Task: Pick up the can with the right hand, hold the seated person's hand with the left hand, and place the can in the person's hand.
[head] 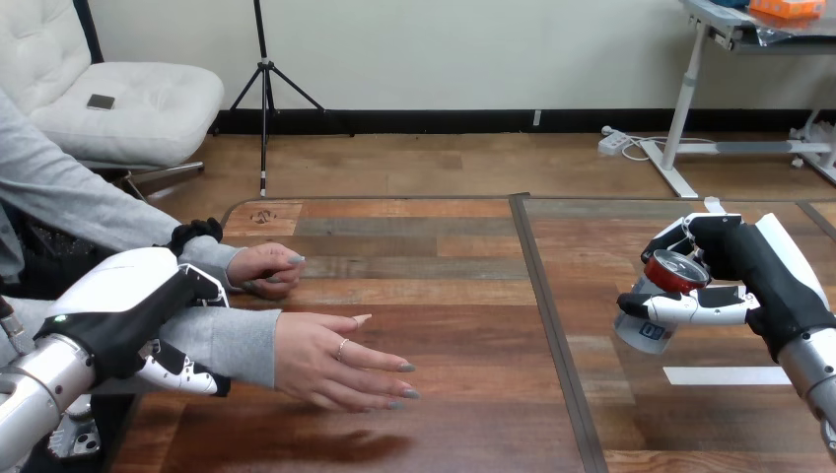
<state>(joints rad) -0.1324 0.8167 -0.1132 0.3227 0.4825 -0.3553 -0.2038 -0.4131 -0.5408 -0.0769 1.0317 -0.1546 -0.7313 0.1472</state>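
The table [463, 296] is made of wood, with long brown boards, some light and some dark; a thin dark line [552, 325] runs down it from the far edge to the near edge; a small white strip [725, 375] lies flat on the right part. The can [643, 330] is over that right part, just past the strip; it is silver with a red top, and it is tipped over on a slant; the right hand [749, 261] has its fingers curled tight round it. On the left part, the person's near hand [335, 360] lies low over the wood with its fingers stretched out flat; the left hand [138, 305] is wrapped round the grey sleeve [227, 340] of that forearm, fingers on top and thumb under. The person's far hand [266, 268] rests on the table behind, loosely closed. The can is well apart from the near hand; the dark line lies between them.
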